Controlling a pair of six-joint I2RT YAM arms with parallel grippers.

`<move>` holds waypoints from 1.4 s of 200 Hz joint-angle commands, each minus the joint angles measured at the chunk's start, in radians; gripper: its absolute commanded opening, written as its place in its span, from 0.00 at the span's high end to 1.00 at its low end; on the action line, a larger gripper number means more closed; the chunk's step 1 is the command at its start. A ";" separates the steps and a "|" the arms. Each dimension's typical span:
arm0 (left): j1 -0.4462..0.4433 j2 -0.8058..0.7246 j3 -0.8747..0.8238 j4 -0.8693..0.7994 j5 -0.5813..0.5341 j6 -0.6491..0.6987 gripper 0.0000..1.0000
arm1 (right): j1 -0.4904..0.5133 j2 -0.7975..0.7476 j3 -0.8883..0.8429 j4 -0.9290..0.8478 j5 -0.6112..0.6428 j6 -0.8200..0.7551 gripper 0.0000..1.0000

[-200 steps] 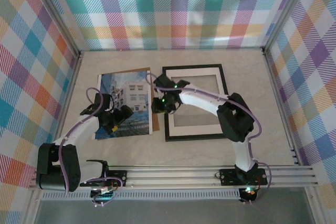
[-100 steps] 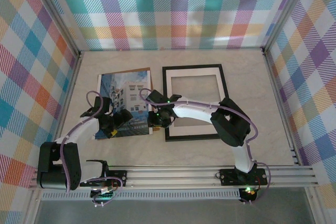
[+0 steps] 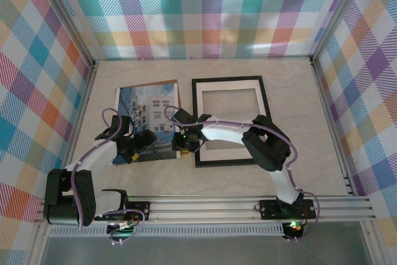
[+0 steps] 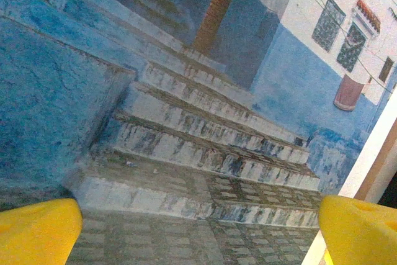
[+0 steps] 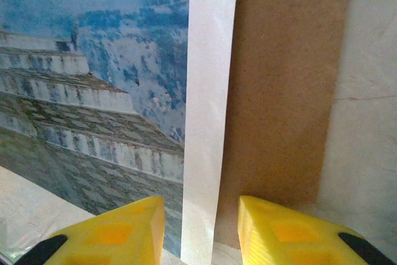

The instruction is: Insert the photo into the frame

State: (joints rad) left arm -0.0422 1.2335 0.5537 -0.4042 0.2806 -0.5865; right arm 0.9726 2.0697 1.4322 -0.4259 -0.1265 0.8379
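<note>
**Both tools low over the photo, frame lying apart**

Top external view: The photo (image 3: 149, 107) is seen lying flat on the surface (image 3: 298, 122). It rests on a brown backing board (image 3: 159, 83), of which thin strips show past the photo's far and right edges. The left tool (image 3: 141, 141) is held low over the near part of the photo. The right tool (image 3: 183, 143) is placed at the photo's near right corner, close to the left tool. The frame (image 3: 226, 79) lies flat just to the right of the right tool, apart from the photo. A white mat (image 3: 226, 86) is seen inside its black edge, and its near part is crossed by the right arm.

Left wrist view: The fingers (image 4: 37, 231) of the left tool are spread wide, one at each lower corner, with nothing held between them. The photo's blue steps and whitewashed wall are seen directly beneath and ahead of the tool. The photo's pale edge is found beside the finger at the right of the view.

Right wrist view: The fingers (image 5: 118, 234) of the right tool are parted a little, and nothing is clamped. The photo's white border (image 5: 208, 91) runs ahead from the gap between them. The blue print lies ahead of one finger and the brown board ahead of the other, with bare surface beyond. Whether the tips touch the paper cannot be told.
</note>
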 commanded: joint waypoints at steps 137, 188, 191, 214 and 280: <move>0.010 -0.003 -0.050 -0.034 0.014 0.025 0.00 | -0.024 -0.092 -0.093 0.185 -0.091 0.137 0.74; 0.000 -0.130 0.058 -0.128 0.007 0.073 0.00 | -0.063 -0.127 -0.147 0.247 -0.123 0.165 1.00; -0.003 -0.140 0.067 -0.136 0.005 0.076 0.00 | -0.066 -0.132 -0.148 0.247 -0.125 0.162 1.00; -0.049 -0.204 0.132 -0.182 -0.033 0.100 0.00 | -0.096 -0.188 -0.143 0.211 -0.138 0.102 1.00; -0.364 -0.272 0.199 -0.178 -0.301 0.169 0.00 | -0.255 -0.257 -0.057 0.022 -0.352 -0.108 0.99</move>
State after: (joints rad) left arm -0.3115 0.9520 0.7330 -0.5564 0.1146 -0.4728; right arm 0.7692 1.8305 1.3285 -0.3119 -0.3569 0.8387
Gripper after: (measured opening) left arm 0.998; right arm 0.063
